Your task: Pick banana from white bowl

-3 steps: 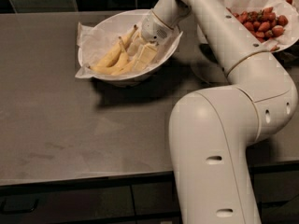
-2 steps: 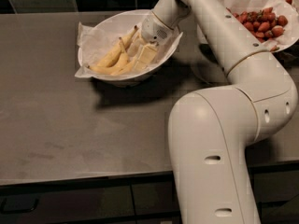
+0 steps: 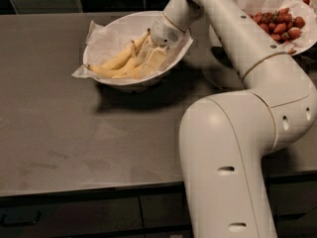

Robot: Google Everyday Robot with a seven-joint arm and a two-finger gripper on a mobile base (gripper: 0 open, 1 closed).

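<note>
The white bowl (image 3: 106, 31) with a crumpled paper liner stands at the back of the dark counter (image 3: 74, 143). Three yellow bananas lie in it, side by side. The banana (image 3: 119, 61), the thickest one, runs from lower left to upper right. My gripper (image 3: 150, 63) is down inside the bowl, at the right end of the bananas and touching them. The wrist is just to the right of the right ends of the bananas.
A second white bowl (image 3: 255, 1) holding red strawberries (image 3: 280, 24) stands at the back right, partly behind my arm. My arm's large white body (image 3: 233, 148) fills the right front. The counter's front edge runs along the bottom.
</note>
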